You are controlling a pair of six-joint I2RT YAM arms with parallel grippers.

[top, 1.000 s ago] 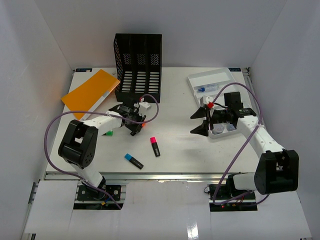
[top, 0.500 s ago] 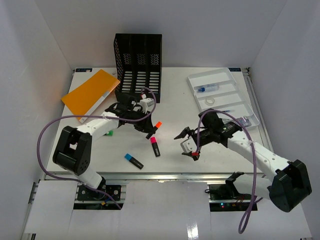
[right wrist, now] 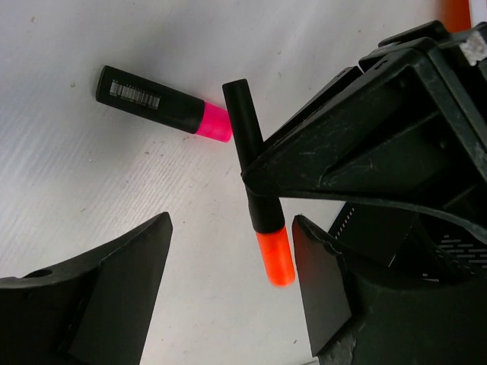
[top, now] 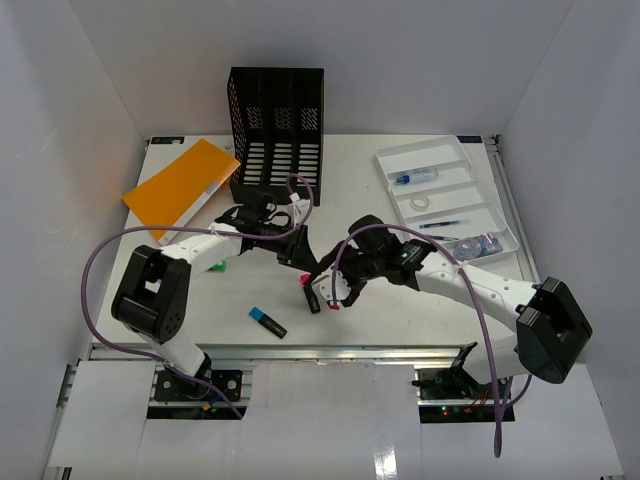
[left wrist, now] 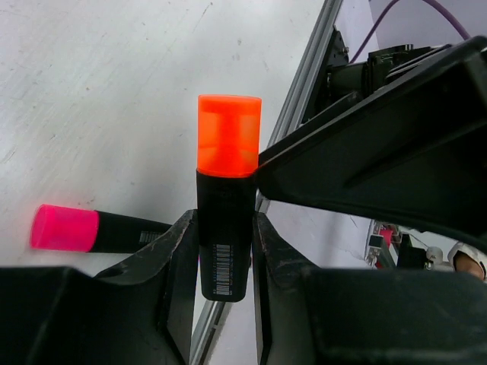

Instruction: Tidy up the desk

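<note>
Desk (top: 370, 205) centre: right pincer (top: 328, 288) beside left pincer's (left wrist: 224, 232) highlighter (left wrist: 228, 144).

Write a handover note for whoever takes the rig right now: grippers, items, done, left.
Left gripper: shut on the orange highlighter, held above the desk.
Right gripper: open, fingers either side of that highlighter, not gripping it.
Loose on the desk: pink highlighter by the grippers, blue highlighter near the front, green highlighter by the left arm, folder beside the rack.
Done: small items sit in the tray.
Left: probably pass the orange one over, then stow highlighters and folder.
</note>
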